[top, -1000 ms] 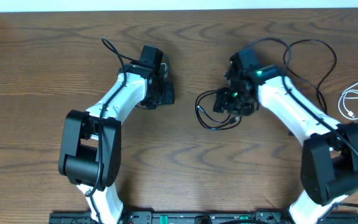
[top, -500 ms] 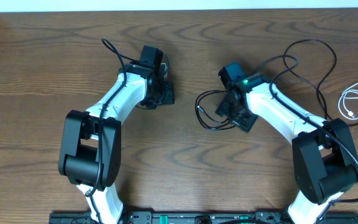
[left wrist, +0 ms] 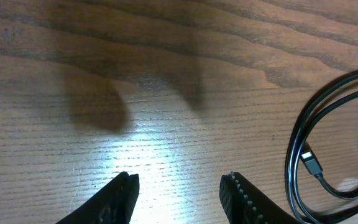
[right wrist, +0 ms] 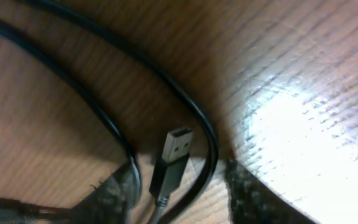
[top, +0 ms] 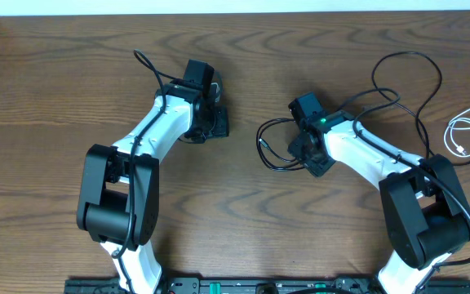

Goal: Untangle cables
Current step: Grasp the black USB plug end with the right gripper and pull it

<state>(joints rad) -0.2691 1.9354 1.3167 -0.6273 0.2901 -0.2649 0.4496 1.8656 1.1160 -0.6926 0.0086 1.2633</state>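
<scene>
Found right gripper (right wrist: pixel 182 193) jaws part-open astride USB plug (right wrist: pixel 174 155) of thin black cable (right wrist: pixel 212 146), unclamped, evidently to draw it free; left gripper (left wrist: pixel 179 193) jaws apart, empty

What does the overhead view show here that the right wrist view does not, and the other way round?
Only overhead: both arms whole, the left gripper parked on the left side, the white cable coiled near the table's right edge, and the long black cable looping behind the right arm.
Only right wrist: a USB plug lying between the open fingers of the right gripper, its metal end clear.
Both: the small black loop at the right gripper, and the wooden table.
</scene>
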